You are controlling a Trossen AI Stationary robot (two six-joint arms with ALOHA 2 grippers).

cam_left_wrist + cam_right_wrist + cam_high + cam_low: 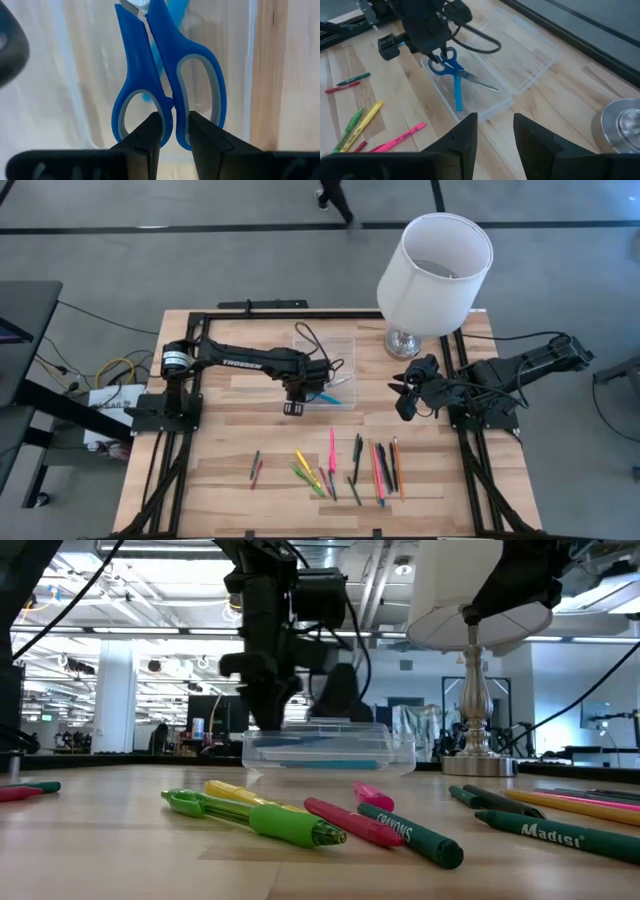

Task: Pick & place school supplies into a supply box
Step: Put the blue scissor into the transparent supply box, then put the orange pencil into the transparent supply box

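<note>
Green pen [262,818] nearest lens, loose on counter [230,435]. Left hand [174,132] pinching scissors [167,75] handles over supply box [496,102]. Right hand [495,131] parted, idle. Risk: blades closed, may catch box wall on release.

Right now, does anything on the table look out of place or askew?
Only the white lamp beside the supply box isn't a school supply. The left end effector holds the scissors over the box, a blue pen already inside.
</note>
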